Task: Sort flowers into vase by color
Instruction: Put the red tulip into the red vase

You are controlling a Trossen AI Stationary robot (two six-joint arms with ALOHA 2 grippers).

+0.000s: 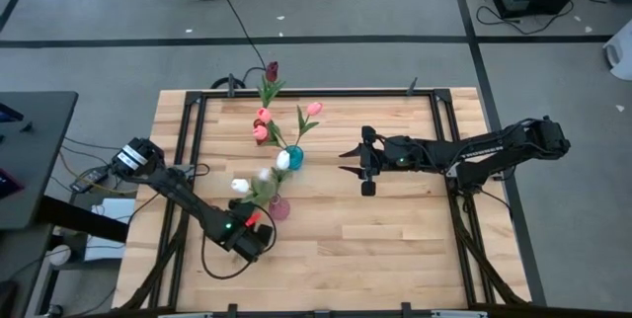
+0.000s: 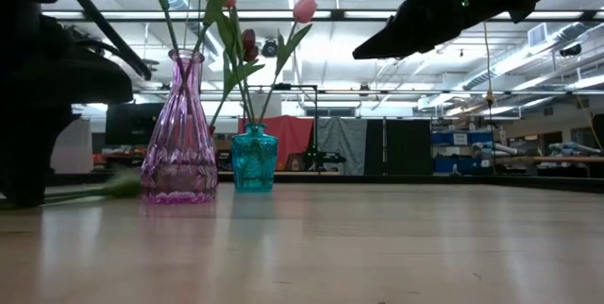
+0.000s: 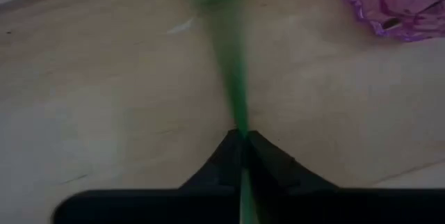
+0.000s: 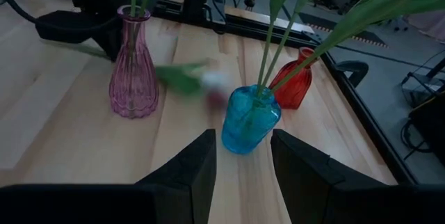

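My left gripper (image 1: 255, 227) is low over the table's near left and shut on the green stem (image 3: 233, 78) of a white tulip (image 1: 263, 173), which shows blurred. The flower reaches toward the far side past the pink vase (image 1: 279, 207), which holds another white tulip (image 1: 240, 186). The blue vase (image 1: 293, 157) holds pink tulips (image 1: 262, 123). A maroon tulip (image 1: 272, 69) stands in the red vase (image 4: 295, 78). My right gripper (image 1: 345, 160) is open and empty, in the air right of the blue vase. My left gripper pinches the tulip's thin stem (image 3: 240, 132) between its two shut fingertips. The stem runs on ahead of the fingers, and a short piece (image 3: 244, 196) shows behind the tips. The flower lies low and nearly level; I cannot tell whether it touches the table.
The three vases stand in a row from the table's middle to its far edge: the pink vase (image 4: 133, 71), the blue vase (image 4: 250, 120) and the red one. Bare wood (image 1: 395, 249) lies at the near right. A black metal frame (image 1: 434, 111) borders the table.
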